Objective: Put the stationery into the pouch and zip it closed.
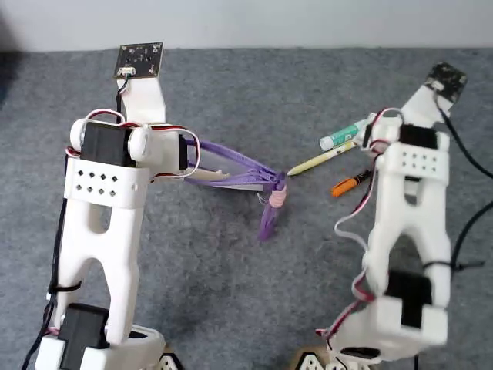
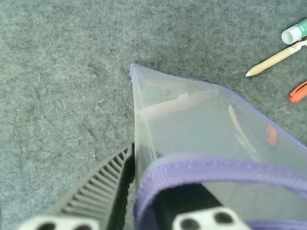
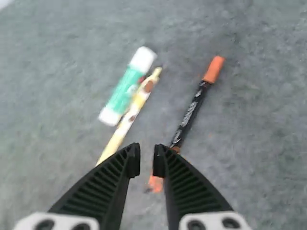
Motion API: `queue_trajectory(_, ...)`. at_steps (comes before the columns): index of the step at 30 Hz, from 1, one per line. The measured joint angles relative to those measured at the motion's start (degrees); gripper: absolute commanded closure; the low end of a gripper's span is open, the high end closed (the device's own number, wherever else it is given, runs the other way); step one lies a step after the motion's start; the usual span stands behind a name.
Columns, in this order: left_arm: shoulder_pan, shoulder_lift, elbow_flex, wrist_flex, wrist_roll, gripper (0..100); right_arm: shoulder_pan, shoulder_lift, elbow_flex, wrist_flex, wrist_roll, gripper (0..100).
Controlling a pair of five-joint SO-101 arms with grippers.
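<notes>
Pouch (image 1: pixel 239 173) left of glue stick (image 1: pixel 343 136), pencil (image 1: pixel 320 160), marker (image 1: pixel 350 183)

The table is covered by a grey, felt-like mat (image 1: pixel 231 293), and its fuzzy, mottled nap is seen in all three views. In the high view a pale, plain wall (image 1: pixel 308 23) is met along the mat's far edge. At the far left corner a dark shape (image 1: pixel 5 77) is cut off by the view's edge; what it is cannot be told.

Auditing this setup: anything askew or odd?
The pouch is pinched by its rim in the left gripper, held up on edge, not lying flat. The glue stick, yellow pen and orange pen lie loose outside it.
</notes>
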Motion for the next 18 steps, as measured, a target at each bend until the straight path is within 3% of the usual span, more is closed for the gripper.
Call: queue_trajectory(18, 0.0, 0.0, 0.0, 0.0, 0.0, 99, 1.93, 42.37, -41.49, 11.6, -1.93, 82.8)
